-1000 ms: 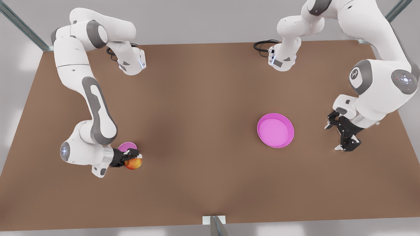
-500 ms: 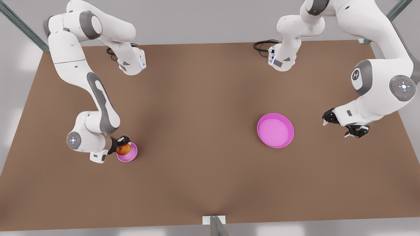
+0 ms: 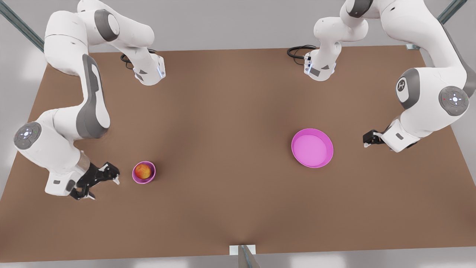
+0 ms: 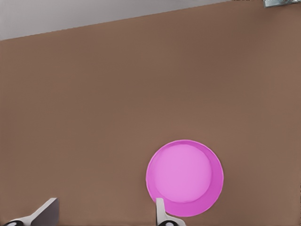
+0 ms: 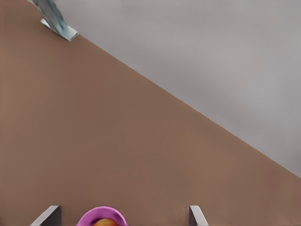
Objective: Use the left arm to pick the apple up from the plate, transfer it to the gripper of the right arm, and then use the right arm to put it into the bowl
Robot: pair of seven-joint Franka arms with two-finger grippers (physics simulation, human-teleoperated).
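Your right gripper [image 3: 99, 183] fingers spread and empty just beside bowl [image 3: 144, 172], apple [image 3: 142, 171] inside it, your left gripper [image 3: 370, 139] fingers parted, near plate [image 3: 312, 147].

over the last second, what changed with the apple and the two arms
The right gripper carried the apple over the bowl, let it go inside, then opened and backed off. The left gripper turned slightly. The plate stayed put.

A brown worktop [image 3: 230, 149], black cables [image 3: 297, 50] at its far edge, grey metal frame struts [image 3: 22, 26] at corners.
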